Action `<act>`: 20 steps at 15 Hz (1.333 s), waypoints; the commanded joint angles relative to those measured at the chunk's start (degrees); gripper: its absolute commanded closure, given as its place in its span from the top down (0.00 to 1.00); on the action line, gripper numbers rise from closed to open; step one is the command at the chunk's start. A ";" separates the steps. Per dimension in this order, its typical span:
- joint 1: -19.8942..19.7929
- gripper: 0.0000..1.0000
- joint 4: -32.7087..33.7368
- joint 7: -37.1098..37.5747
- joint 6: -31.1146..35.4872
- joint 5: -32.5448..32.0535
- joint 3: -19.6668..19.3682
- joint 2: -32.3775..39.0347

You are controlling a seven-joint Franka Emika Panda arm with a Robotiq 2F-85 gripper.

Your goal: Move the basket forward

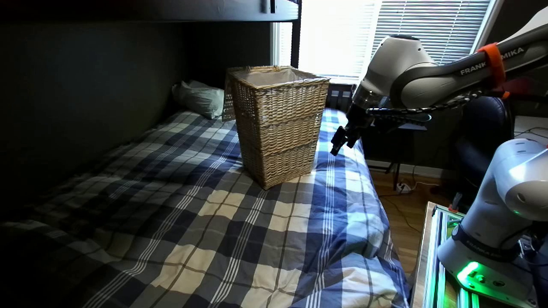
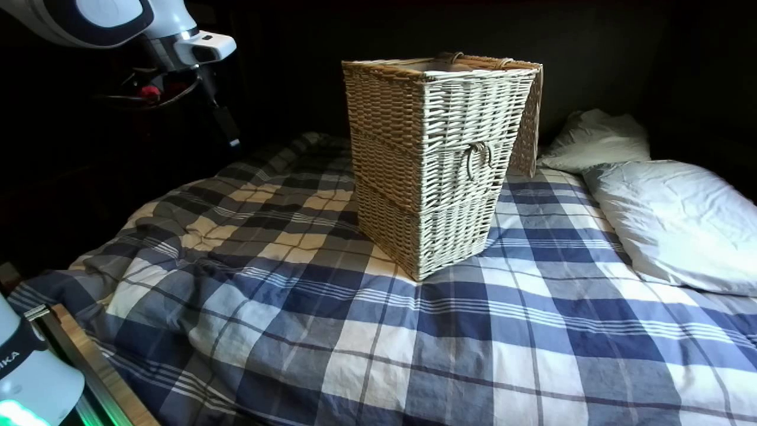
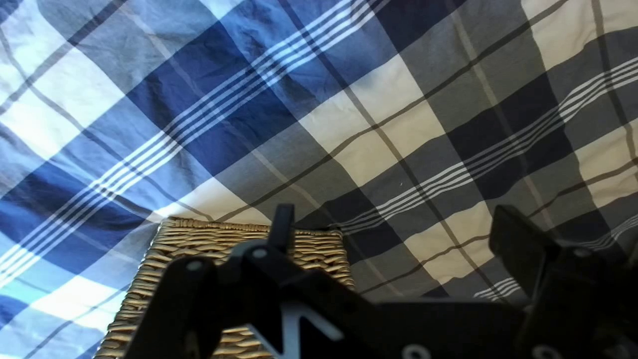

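The basket, a tall light tan wicker hamper, stands upright on the bed in both exterior views. Its top is open, with a pale lining inside, and its lid hangs down one side. A small loop handle is on one face. My gripper is in the air beside the basket, apart from it; it also shows in an exterior view. In the wrist view my gripper is open with nothing between its fingers. The lower part of the basket shows behind the left finger.
A blue, white and tan plaid cover lies on the bed. White pillows lie at one end. A dark upper bunk hangs overhead, with a dark wall behind. The robot base stands beside the bed's edge.
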 commanded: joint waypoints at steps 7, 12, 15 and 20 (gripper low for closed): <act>-1.27 1.00 3.04 -1.70 2.52 -1.54 -1.05 2.12; -2.52 1.00 12.37 -12.75 8.82 -5.69 -5.72 9.14; -1.95 1.00 18.92 -20.16 11.12 -6.79 -8.94 14.96; -1.70 1.00 34.10 -36.19 2.44 -9.97 -12.25 24.19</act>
